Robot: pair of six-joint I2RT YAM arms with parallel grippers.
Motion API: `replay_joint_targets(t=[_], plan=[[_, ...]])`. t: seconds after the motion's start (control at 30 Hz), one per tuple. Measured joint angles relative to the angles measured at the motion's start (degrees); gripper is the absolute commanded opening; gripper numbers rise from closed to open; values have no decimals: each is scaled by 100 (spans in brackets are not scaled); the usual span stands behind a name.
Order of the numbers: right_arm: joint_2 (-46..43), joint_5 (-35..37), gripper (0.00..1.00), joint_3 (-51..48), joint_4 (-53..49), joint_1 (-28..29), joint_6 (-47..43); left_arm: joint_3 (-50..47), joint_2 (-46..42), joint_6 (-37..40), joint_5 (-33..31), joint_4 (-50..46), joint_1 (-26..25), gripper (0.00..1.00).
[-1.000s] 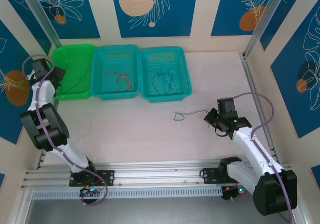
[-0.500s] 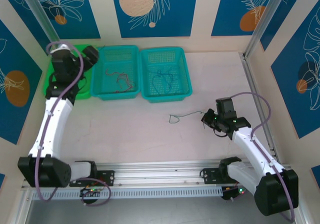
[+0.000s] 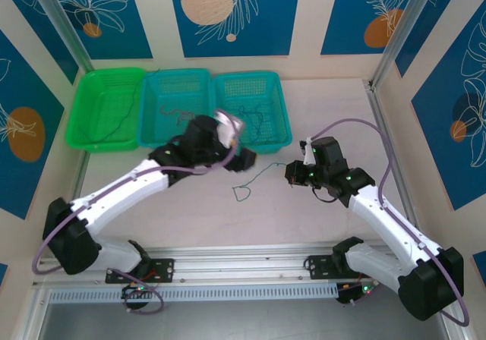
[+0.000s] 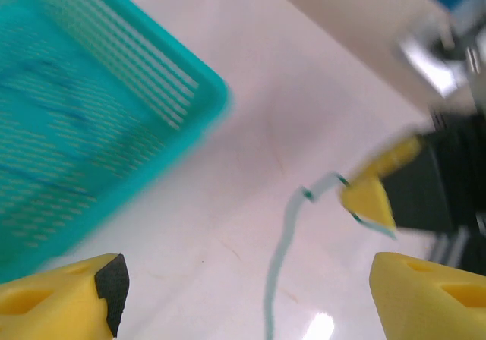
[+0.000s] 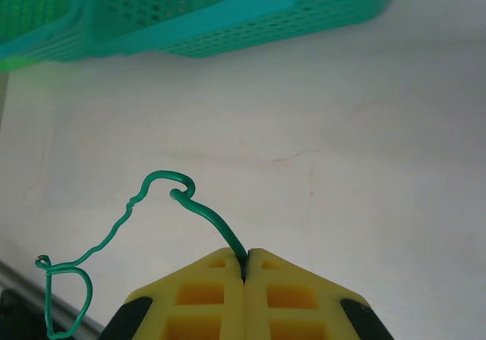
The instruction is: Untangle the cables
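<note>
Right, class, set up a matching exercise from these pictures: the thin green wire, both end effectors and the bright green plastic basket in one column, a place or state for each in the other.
Column one:
1. thin green wire
2. left end effector
3. right end effector
4. bright green plastic basket

Column two:
A. at the far left corner of the table
B. jaws wide apart, gripping nothing
C. shut on the wire's end
D. one end clamped, the rest trailing over the table

Pairs: 1-D, 2-B, 3-C, 4-A.

Far edge of the table (image 3: 326,112)
A green basket (image 3: 106,72), a teal basket (image 3: 176,73) and a second teal basket (image 3: 247,75) stand side by side, blue leaf-print panels (image 3: 231,21) behind.
</note>
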Motion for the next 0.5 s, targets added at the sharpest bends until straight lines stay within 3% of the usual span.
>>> replay_joint_targets(t=[0.1,0.2,0.3,0.4,0.5], plan=[[4,-125,0,66,0,232,-223,-11,356,487,387,-81,-385,84],[4,-162,0,76,22,533,-382,-20,601,772,483,-90,-385,80],[4,-155,0,76,39,765,-444,-46,791,879,595,-50,-354,56],[2,-92,0,76,59,890,-448,-155,903,951,702,61,-352,0],[-2,57,0,70,44,901,-444,-269,905,944,776,173,-352,0]])
